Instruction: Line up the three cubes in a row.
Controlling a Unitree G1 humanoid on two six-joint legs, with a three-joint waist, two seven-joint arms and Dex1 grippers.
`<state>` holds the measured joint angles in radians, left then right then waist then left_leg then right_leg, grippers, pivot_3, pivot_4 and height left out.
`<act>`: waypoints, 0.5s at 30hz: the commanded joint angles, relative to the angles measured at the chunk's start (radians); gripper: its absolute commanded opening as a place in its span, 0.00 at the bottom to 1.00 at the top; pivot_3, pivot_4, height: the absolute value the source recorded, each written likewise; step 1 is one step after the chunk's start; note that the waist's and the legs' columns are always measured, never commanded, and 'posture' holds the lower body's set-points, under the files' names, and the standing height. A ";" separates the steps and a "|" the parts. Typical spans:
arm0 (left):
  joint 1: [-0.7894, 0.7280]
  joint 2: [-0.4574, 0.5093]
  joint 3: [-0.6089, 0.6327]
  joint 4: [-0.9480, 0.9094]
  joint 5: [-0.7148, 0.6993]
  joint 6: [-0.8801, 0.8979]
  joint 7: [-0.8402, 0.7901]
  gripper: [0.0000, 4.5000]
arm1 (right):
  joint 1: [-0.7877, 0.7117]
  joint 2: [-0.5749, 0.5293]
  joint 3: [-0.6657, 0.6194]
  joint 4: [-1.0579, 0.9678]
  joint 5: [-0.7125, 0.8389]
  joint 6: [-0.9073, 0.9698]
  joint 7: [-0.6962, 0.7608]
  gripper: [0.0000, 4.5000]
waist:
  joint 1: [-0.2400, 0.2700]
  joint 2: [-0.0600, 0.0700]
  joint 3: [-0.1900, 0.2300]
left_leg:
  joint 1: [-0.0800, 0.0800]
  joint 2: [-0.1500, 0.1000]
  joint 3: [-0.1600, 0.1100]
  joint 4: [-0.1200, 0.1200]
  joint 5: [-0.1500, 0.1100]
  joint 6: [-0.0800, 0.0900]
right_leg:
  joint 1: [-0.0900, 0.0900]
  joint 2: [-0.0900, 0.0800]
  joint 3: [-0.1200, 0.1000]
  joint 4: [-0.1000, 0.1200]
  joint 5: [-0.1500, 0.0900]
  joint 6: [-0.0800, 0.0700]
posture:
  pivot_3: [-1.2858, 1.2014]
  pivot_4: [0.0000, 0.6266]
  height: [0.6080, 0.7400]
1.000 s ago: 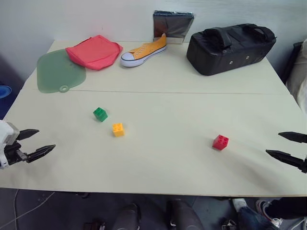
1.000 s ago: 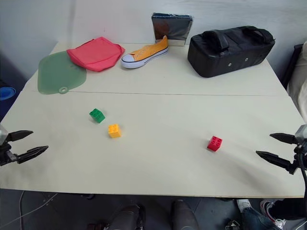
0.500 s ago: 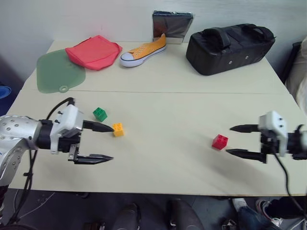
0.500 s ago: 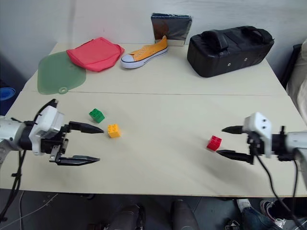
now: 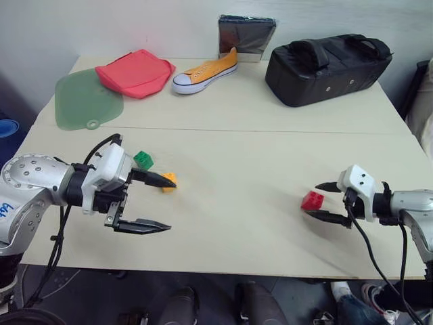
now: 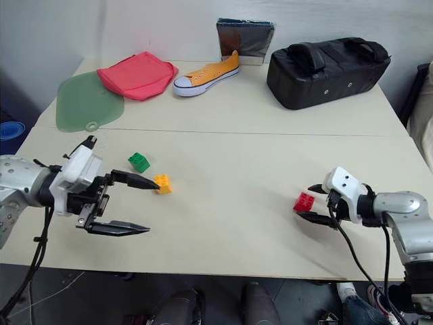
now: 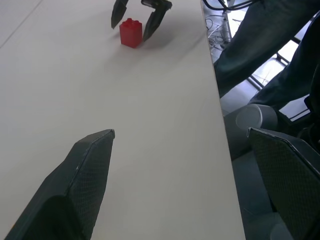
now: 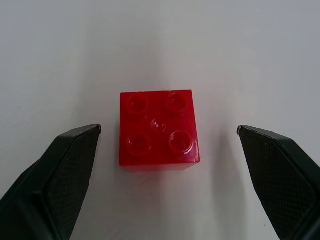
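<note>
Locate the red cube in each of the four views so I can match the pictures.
Left eye view: red cube on the table's right side, at the right gripper.
Right eye view: same spot.
Left wrist view: far off, between the right gripper's fingers.
Right wrist view: central, between the open fingers, untouched.
Shared landmark: the right gripper around it.

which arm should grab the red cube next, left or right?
Right. The right gripper is open with the red cube sitting between its fingers. The left gripper hovers across the table by the yellow-orange cube.
</note>
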<state>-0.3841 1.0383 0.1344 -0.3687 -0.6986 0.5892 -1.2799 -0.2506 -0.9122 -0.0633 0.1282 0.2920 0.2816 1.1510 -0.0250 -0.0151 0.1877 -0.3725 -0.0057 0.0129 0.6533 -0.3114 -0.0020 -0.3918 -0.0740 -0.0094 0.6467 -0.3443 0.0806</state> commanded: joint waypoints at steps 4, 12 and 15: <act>-0.060 -0.018 -0.035 0.027 0.021 -0.023 -0.013 1.00 | 0.005 0.016 -0.010 -0.013 0.018 -0.054 0.042 0.59 | -0.003 0.000 0.000 | 0.000 0.000 0.001 0.000 0.001 -0.001 | 0.000 0.001 0.001 0.001 0.000 0.000 | 0.52 0.24 1.00; -0.098 -0.034 -0.066 0.023 0.019 -0.019 -0.039 1.00 | 0.009 0.010 -0.013 -0.094 0.069 -0.081 0.126 0.33 | -0.002 0.000 0.000 | 0.000 0.000 0.000 0.001 0.001 -0.001 | 0.000 0.001 0.001 0.001 0.000 0.000 | 0.52 0.24 1.00; -0.093 -0.027 -0.077 0.008 0.015 -0.016 -0.065 1.00 | 0.036 -0.016 0.040 -0.258 0.113 -0.081 0.232 0.33 | -0.003 0.000 0.000 | 0.000 0.001 0.000 0.001 0.001 -0.001 | 0.000 0.002 0.001 0.002 0.000 0.000 | 0.52 0.24 1.00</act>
<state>-0.4669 1.0023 0.0546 -0.3404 -0.6728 0.5780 -1.3265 -0.2219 -0.9046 -0.0397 -0.0188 0.3626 0.2152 1.3228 -0.0281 -0.0151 0.1877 -0.3723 -0.0047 0.0133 0.6545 -0.3107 -0.0029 -0.3922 -0.0721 -0.0086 0.6485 -0.3443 0.0807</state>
